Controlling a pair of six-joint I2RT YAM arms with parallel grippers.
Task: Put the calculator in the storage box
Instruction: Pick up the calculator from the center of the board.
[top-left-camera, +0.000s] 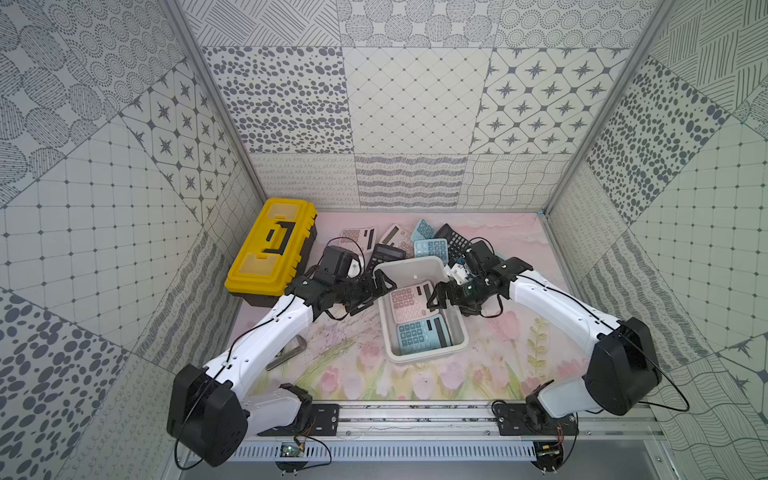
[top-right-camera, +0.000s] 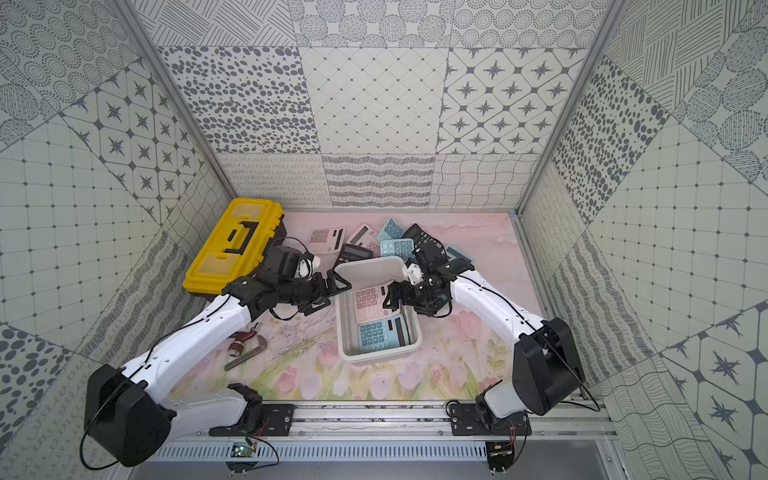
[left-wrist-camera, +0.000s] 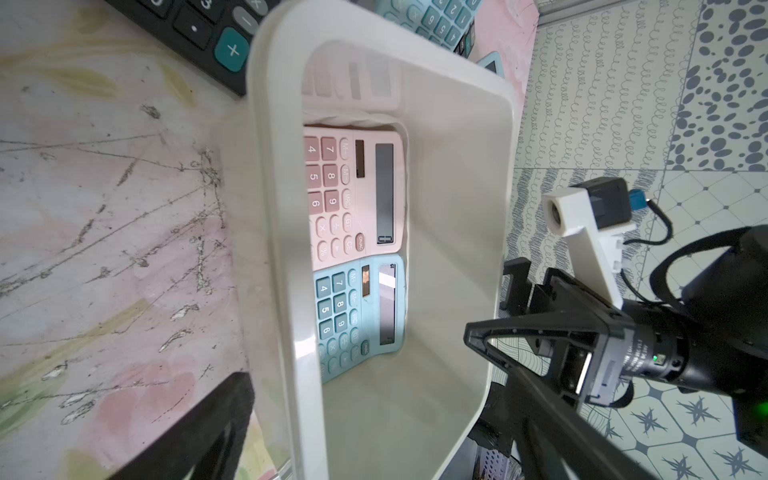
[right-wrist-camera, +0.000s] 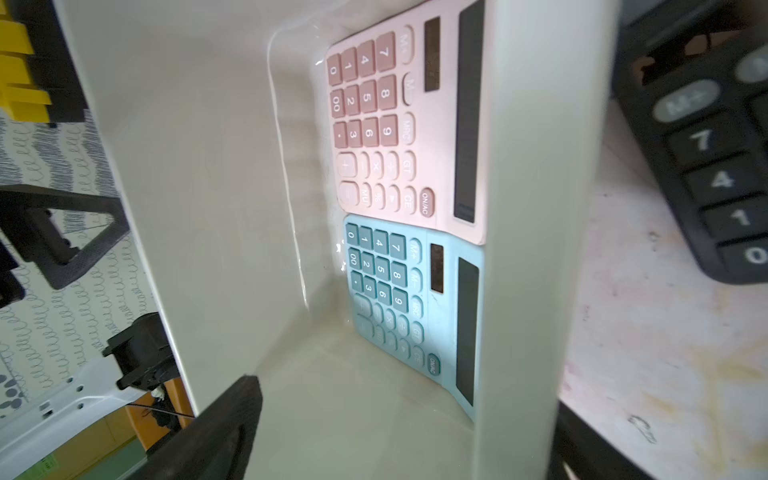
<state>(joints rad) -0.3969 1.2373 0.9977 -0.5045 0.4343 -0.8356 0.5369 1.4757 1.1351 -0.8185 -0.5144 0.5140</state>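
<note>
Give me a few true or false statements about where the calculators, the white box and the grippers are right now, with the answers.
1. A pink calculator and a blue calculator lie inside the storage box. True.
2. The yellow toolbox stands open. False: the yellow toolbox has its lid shut.
3. More loose calculators lie on the table behind the storage box. True.
4. The right gripper is clamped on a calculator. False: the right gripper is open and empty, at the box's rim.
</note>
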